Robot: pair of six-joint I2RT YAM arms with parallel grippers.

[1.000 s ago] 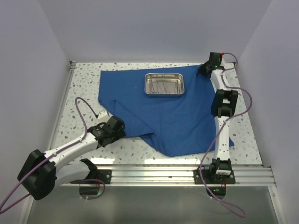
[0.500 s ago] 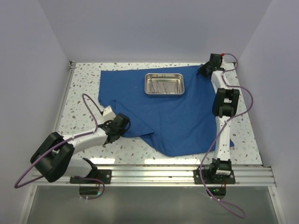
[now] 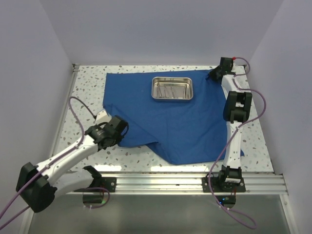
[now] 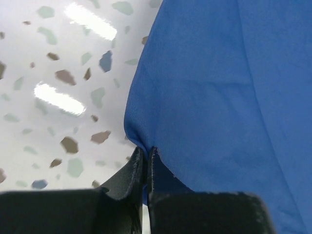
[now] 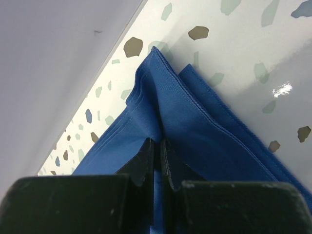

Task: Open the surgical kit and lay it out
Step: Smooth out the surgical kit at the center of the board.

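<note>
On the table point(image 3: 87, 92), the creased royal-blue cloth point(image 3: 180, 122) lies spread beneath the steel tray point(image 3: 171, 88), left fingers point(image 4: 127, 176) closed on its near-left edge, right fingers point(image 5: 143, 158) closed on its far-right corner.

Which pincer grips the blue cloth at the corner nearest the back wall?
The right pincer, shut on the far-right corner of the cloth; the left pincer pinches its near-left edge instead.

Glare patches point(image 4: 58, 98) dot the speckled white tabletop point(image 4: 29, 141) left of the left gripper point(image 4: 146, 158). A plain lilac wall point(image 5: 48, 48) rises just beyond the right gripper point(image 5: 157, 148).
</note>
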